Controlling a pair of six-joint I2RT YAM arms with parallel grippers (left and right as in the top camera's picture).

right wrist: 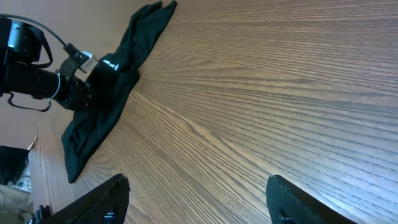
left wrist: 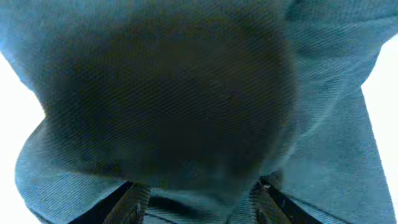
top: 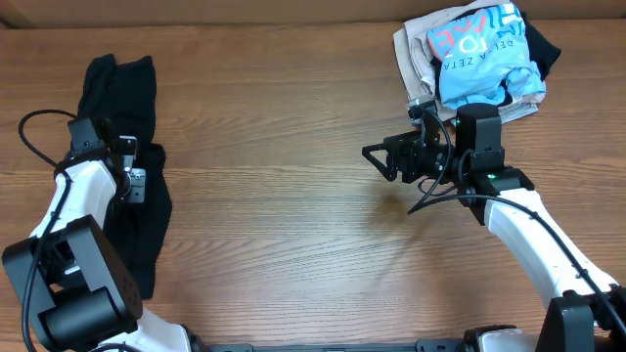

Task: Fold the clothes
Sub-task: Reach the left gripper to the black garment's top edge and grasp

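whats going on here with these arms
The left claw is down in the black shirt, which lies bunched in a long strip on the left of the table; whether it grips is unclear. The right claw hovers open and empty mid-table. A pile of other clothes sits at the far right corner.

A wooden table bears a garment pile, seemingly folded, blue on top.
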